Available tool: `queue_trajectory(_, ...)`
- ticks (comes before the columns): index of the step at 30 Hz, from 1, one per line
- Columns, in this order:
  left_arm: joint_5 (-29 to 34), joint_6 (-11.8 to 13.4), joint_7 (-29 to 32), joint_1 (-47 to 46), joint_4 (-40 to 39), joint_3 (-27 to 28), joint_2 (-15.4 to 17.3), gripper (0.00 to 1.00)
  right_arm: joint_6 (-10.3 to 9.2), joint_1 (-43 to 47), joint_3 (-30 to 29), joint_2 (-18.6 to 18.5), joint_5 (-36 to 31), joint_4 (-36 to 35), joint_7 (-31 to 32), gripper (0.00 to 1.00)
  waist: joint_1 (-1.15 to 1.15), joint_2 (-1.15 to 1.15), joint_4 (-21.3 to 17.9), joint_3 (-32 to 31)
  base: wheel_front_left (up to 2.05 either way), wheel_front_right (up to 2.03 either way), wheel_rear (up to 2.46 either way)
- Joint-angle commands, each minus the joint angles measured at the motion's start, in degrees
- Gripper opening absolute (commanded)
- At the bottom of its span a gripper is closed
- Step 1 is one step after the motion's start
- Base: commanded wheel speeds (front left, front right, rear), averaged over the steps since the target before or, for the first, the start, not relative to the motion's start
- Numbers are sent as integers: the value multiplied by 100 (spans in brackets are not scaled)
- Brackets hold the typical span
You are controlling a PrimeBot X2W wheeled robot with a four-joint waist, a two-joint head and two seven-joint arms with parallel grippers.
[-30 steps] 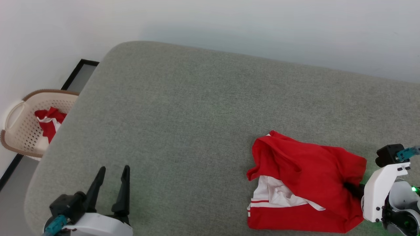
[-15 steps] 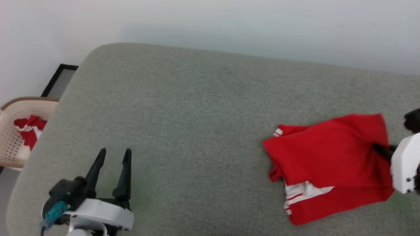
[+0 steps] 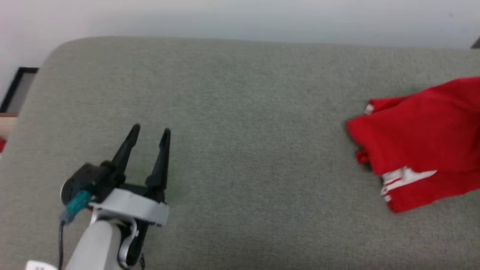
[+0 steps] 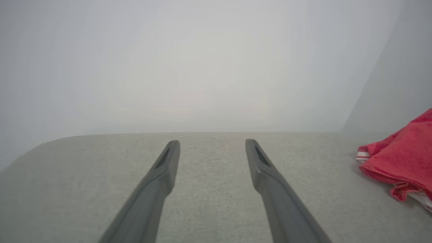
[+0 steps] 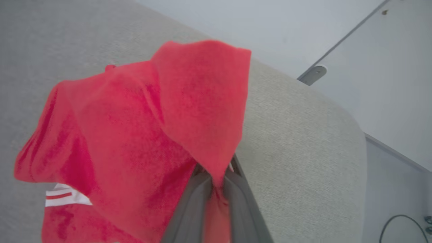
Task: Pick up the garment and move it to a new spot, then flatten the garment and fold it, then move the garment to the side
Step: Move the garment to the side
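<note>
Right pincer (image 5: 217,179): nearly closed, nips a bunched ridge of the garment (image 5: 135,128), red cloth squeezed between the two fingers. Raises that ridge into a peak just ahead of the fingertips, remainder trailing down onto the padded grey surface (image 5: 297,135). Looks like a carrying grip, suited to hauling the jersey to a new spot rather than spreading it. Shows mostly plain red, with a scrap of white and striped trim at the end farthest from the grip; no lettering visible. Left pincer (image 3: 150,129): spread wide, holds nothing, touches nothing, hovers over bare padding, garment well apart off to its right. Probably kept free for the flattening to come.
</note>
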Motion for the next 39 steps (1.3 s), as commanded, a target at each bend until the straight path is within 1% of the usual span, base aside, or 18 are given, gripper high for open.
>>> queue_trajectory(1,19,-16,-16,-118,-9,-40,19,100,-8,-104,-38,-65,-7,7,-37,0,0,0,-322,336,0,0,0)
queue_trajectory(5,-7,-17,-8,-493,11,-281,77,100,-8,-342,5,-339,-48,59,-219,0,0,0,-572,620,0,0,0)
queue_trajectory(13,-36,-18,-8,-1107,84,-610,171,100,-8,-877,300,-930,-240,368,-915,0,0,0,-1010,1141,0,0,0)
queue_trajectory(19,-14,-18,-8,-1420,102,-772,213,100,-8,-1324,529,-1278,-491,929,-1609,0,0,0,-1170,1492,0,0,0)
queue_trajectory(23,-19,-18,-8,-1610,121,-882,250,100,-8,-1589,637,-1385,-694,1400,-1912,0,0,0,-1186,1712,0,0,0)
queue_trajectory(27,-56,-18,-8,-1770,156,-1018,263,100,-8,-1803,718,-1267,-897,1930,-2199,0,0,0,-1140,1899,0,0,0)
queue_trajectory(33,-108,-18,-8,-1956,197,-1165,286,100,-8,-2092,638,-863,-1336,2750,-2631,0,0,0,-1026,2110,0,0,0)
queue_trajectory(39,-159,-12,-7,-2046,283,-1249,304,100,-8,-2312,582,-416,-1583,3477,-2855,0,0,0,-903,2197,0,0,0)
